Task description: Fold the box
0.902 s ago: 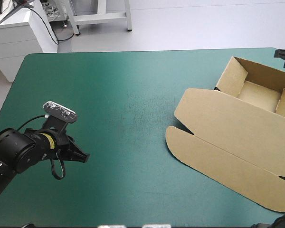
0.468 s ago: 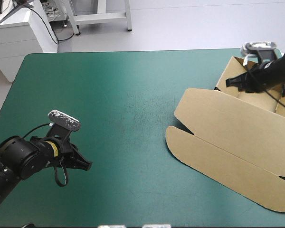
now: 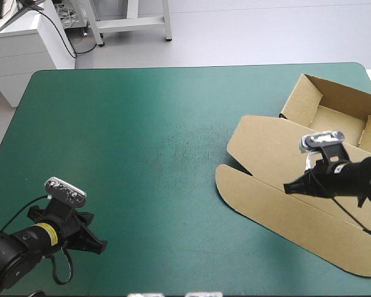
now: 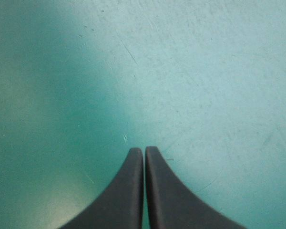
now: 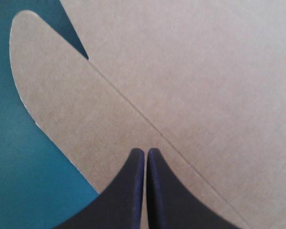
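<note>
Over the box, right gripper clenched, left gripper clenched over teal-green cover

the desk has a teal-green cover with rounded far corners, faintly scuffed near its middle. beyond its far edge lies a pale grey floor. at the far left stands a white cabinet with a black cable down its side. beside it are the legs of a white frame.
</note>
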`<move>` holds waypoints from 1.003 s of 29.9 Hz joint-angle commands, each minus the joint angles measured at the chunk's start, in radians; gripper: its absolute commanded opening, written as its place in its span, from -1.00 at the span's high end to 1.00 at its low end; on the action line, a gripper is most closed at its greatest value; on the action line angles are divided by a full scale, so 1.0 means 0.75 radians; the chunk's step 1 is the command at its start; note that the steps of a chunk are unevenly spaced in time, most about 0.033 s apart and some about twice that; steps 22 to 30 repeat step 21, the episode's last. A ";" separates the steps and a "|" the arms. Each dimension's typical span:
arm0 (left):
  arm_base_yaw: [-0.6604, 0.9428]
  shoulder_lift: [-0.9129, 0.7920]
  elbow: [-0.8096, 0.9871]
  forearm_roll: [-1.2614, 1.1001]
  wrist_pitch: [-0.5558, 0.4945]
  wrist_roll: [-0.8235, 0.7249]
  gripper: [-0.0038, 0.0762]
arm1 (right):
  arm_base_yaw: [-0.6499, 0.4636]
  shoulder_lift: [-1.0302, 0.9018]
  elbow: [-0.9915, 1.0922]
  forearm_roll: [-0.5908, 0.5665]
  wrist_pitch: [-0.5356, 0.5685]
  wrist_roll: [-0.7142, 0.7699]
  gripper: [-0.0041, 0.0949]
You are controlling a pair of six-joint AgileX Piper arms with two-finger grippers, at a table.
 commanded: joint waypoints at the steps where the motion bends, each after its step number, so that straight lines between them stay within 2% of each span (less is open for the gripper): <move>1: -0.001 -0.077 0.050 -0.026 -0.091 -0.008 0.92 | 0.005 -0.136 0.142 0.055 -0.129 -0.025 0.92; 10: -0.001 -0.189 0.244 -0.114 -0.179 -0.008 0.92 | 0.005 -0.364 0.455 0.066 -0.171 -0.025 0.92; 17: -0.001 -0.189 0.252 -0.117 -0.199 -0.008 0.92 | 0.005 -0.456 0.542 0.095 -0.195 -0.016 0.92; 30: -0.001 -0.189 0.252 -0.117 -0.199 -0.008 0.92 | 0.005 -0.456 0.568 0.107 -0.221 -0.004 0.92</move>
